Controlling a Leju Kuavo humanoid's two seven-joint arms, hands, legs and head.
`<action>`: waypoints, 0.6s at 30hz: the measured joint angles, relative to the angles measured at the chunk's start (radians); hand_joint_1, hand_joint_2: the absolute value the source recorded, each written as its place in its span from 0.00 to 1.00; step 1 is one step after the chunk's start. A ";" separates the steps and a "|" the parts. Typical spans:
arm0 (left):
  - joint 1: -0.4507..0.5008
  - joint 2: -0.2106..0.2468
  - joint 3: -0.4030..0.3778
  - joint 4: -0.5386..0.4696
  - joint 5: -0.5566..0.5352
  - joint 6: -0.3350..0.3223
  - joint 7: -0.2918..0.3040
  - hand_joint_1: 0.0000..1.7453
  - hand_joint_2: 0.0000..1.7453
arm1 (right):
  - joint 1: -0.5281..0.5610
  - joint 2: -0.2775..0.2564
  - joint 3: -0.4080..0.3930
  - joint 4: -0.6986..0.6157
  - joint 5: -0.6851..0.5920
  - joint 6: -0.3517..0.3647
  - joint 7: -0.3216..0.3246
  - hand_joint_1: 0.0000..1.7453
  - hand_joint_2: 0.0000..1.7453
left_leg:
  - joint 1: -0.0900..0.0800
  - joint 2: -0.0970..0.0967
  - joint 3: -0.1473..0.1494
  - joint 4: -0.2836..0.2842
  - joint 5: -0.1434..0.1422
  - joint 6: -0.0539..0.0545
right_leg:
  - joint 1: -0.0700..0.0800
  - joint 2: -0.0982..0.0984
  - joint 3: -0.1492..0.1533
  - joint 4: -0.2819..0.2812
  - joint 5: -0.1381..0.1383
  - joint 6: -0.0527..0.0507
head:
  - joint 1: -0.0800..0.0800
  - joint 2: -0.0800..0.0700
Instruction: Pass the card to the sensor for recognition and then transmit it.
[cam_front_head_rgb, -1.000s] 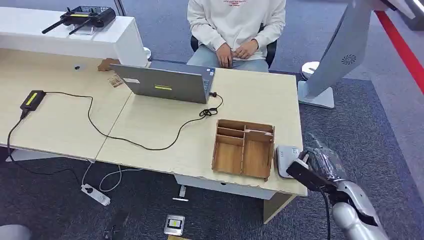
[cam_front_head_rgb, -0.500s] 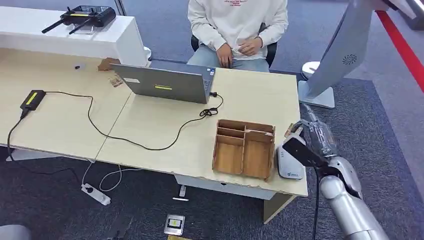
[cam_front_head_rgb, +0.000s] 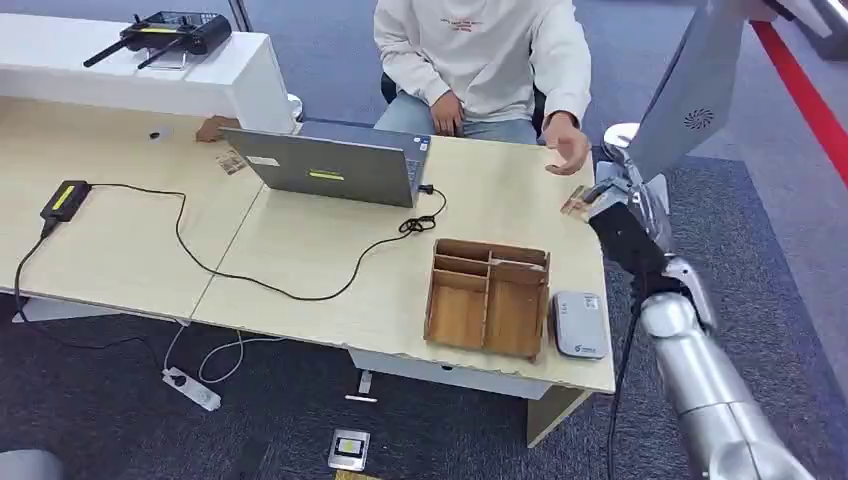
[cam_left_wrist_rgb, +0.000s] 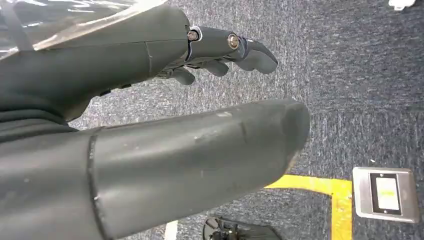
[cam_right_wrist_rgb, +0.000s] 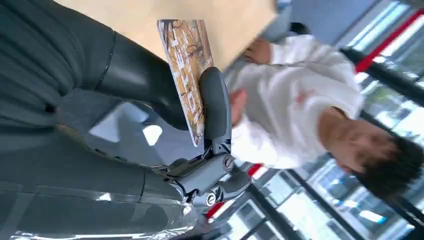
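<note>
Risen from the grey sensor box (cam_front_head_rgb: 579, 324), right hand (cam_front_head_rgb: 612, 205) pinches the brown patterned card (cam_right_wrist_rgb: 187, 65) toward a person's hand (cam_front_head_rgb: 563, 146); left hand (cam_left_wrist_rgb: 220, 50) fingers loosely spread above blue carpet (cam_left_wrist_rgb: 360, 75).

Right hand (cam_front_head_rgb: 617, 205) holds card (cam_front_head_rgb: 574, 203) over desk's (cam_front_head_rgb: 300, 250) right edge; person's hand (cam_front_head_rgb: 564, 148) just beyond, open air between. Wooden organizer (cam_front_head_rgb: 487, 297) and sensor (cam_front_head_rgb: 579, 324) occupy the near-right corner.

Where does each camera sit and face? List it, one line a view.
Head view: high on the body, facing down at the desk; right hand holds the card.
Left wrist view: behind the left hand, facing carpet.
Right wrist view: behind the right hand, facing the person.
Head and right wrist views share card, person.
</note>
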 joint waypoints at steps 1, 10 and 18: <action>0.001 0.000 0.000 0.002 -0.005 -0.004 0.000 0.00 0.00 | -0.040 -0.001 -0.002 0.003 -0.025 0.020 -0.011 1.00 1.00 | 0.000 0.000 0.000 0.000 0.000 0.000 | 0.000 0.000 0.000 0.000 0.000 0.000 | 0.000 0.000; -0.002 -0.001 -0.005 0.010 -0.018 -0.033 -0.015 0.00 0.00 | -0.312 0.030 0.000 0.081 -0.028 0.014 -0.098 1.00 1.00 | 0.000 0.000 0.000 0.000 0.000 0.000 | 0.000 0.000 0.000 0.000 0.000 0.000 | 0.000 0.000; -0.003 0.003 -0.012 0.015 -0.027 -0.081 -0.044 0.00 0.00 | -0.383 0.071 0.006 0.178 0.022 0.011 -0.111 1.00 1.00 | 0.000 -0.001 -0.001 0.000 0.000 0.000 | 0.001 0.000 0.000 0.000 0.000 0.000 | 0.000 0.000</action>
